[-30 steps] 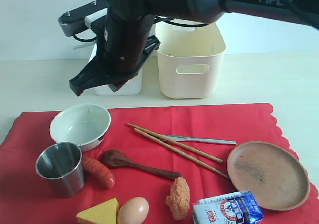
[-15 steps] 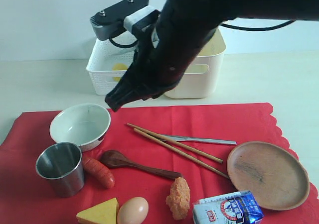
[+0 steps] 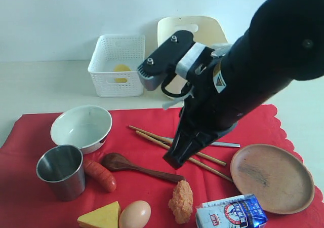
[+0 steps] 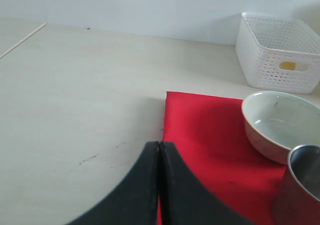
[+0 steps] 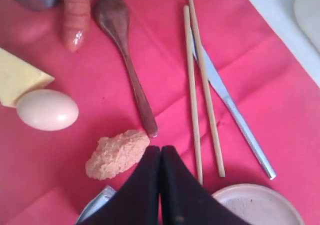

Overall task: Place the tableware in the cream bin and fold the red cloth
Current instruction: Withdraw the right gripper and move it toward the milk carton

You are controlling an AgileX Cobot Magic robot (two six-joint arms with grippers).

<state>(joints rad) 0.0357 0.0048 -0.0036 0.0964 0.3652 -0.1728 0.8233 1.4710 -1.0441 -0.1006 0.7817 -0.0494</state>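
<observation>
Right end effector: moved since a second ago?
Yes. The right end effector, shut, went from the white perforated plastic basket rightward and down, over the two long wooden chopsticks.

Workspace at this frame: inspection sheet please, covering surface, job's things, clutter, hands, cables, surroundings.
Surface: pale table, red cloth spread flat.
Job's things: bowl, steel cup, spoon, chopsticks, knife, plate on cloth; cream bin behind, partly hidden.
Clutter: sausage, cheese, egg, orange lump, milk carton; white basket.
Hands: left hand shut, empty; right hand shut, empty, over cloth near chopsticks.
Cables: black loop at right wrist.
Surroundings: white wall.
</observation>
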